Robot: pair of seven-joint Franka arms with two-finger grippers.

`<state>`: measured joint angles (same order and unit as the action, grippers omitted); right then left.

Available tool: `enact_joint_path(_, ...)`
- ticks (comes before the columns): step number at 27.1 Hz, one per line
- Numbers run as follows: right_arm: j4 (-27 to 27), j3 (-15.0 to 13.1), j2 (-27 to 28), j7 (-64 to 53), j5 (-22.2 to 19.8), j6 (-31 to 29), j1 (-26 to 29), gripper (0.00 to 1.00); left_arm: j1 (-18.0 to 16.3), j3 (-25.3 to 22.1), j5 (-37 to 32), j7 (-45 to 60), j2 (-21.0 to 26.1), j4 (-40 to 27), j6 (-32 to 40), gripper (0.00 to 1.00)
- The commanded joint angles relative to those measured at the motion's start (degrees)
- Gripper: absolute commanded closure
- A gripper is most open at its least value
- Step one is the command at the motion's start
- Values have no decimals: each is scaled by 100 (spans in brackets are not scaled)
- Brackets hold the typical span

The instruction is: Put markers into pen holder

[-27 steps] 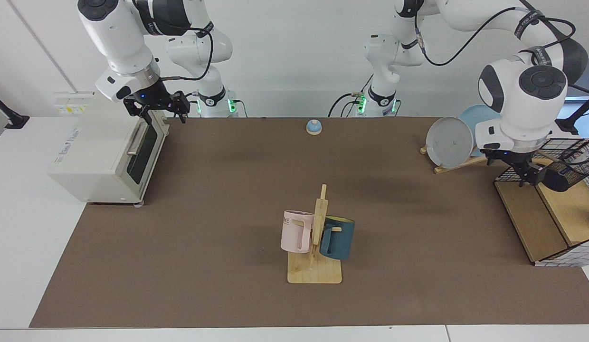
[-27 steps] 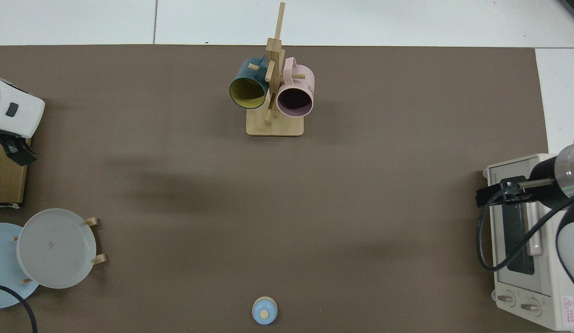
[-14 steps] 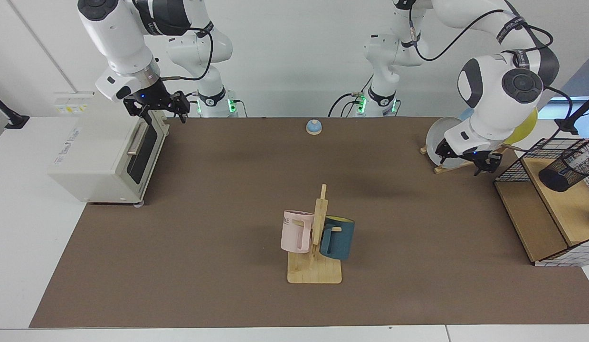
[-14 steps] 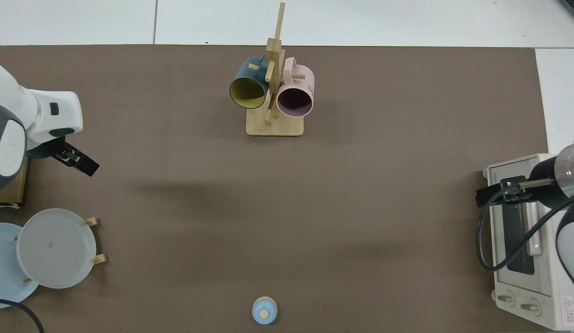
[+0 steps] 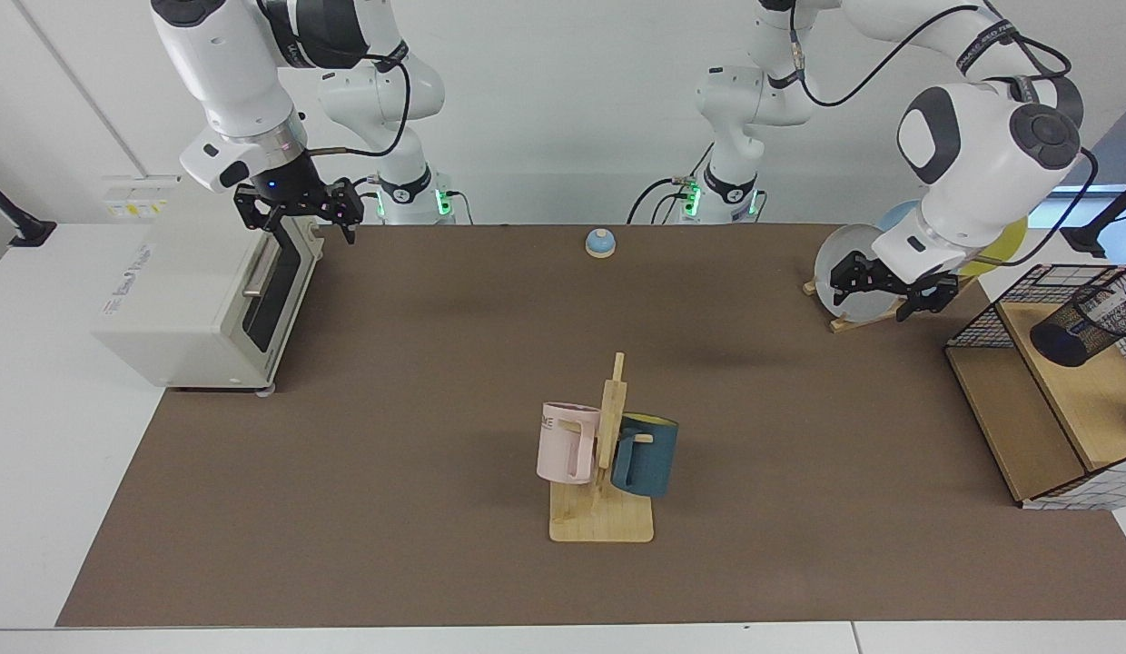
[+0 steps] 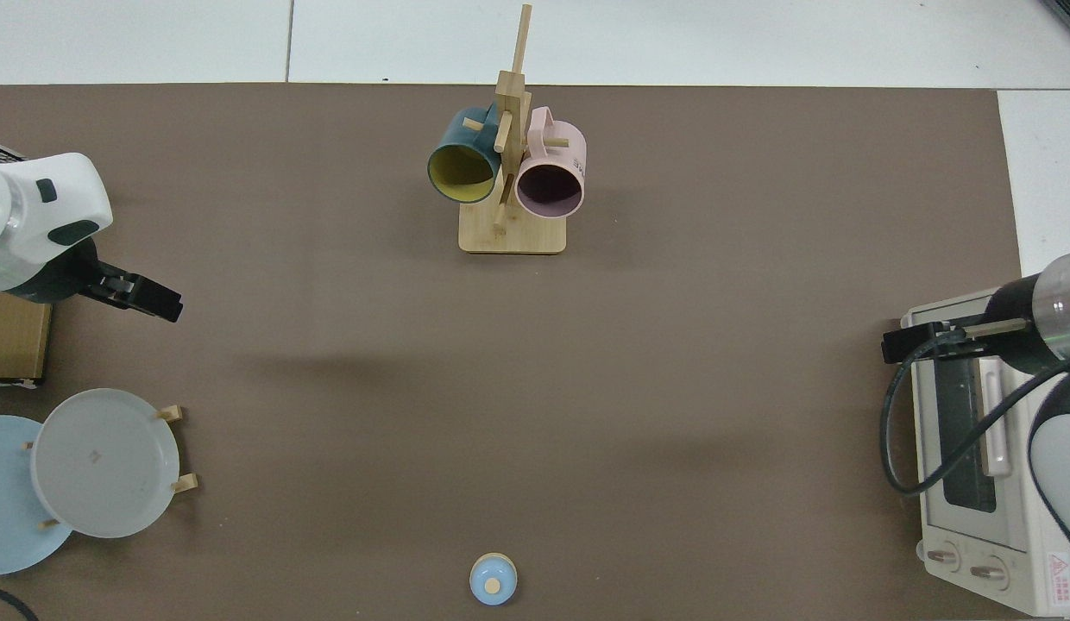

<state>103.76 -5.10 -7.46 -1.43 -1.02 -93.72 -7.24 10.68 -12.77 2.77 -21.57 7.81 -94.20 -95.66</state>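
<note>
The pen holder (image 5: 1082,329), a small black mesh cup, leans on the upper wooden shelf of the wire rack at the right edge of the facing view. The white marker (image 5: 1116,307) with its blue cap sticks out of the cup's mouth. My left gripper (image 5: 876,295) hangs open and empty in front of the grey plate, well clear of the rack; in the top view the left gripper (image 6: 160,304) is at the left edge. My right gripper (image 5: 300,221) waits open above the toaster oven's door. The top view does not reach the holder or the marker.
The wire rack (image 5: 988,320) with wooden shelves stands at the far right. Beside it a plate stand holds a grey plate (image 5: 849,272). A mug tree (image 5: 608,454) with pink and dark blue mugs is mid-table, a small blue bell (image 5: 599,242) at the back, a toaster oven (image 5: 186,300) left.
My left gripper has pulled out of the rack, away from the pen holder, and moved across in front of the grey plate. The marker stays in the holder. The right gripper barely shifted.
</note>
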Motion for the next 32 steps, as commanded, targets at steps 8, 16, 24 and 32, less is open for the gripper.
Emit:
enact_joint_path(8, 12, 17, 17, -16, 50, -120, 83, 0, -805, 1197, -48, 909, -922, -177, 250, 0)
enact_joint_path(16, -58, -9, 104, -7, 23, -401, 135, 0, -761, 1180, -144, 909, -887, -178, 136, 0)
enact_joint_path(24, -662, -79, 507, -68, -38, -51, 153, 0, -761, 1180, -233, 927, -887, -186, 109, 0)
enact_joint_path(32, -1245, -53, 826, -147, 50, 355, 285, 0, -761, 1180, -233, 927, -878, -195, 101, 0)
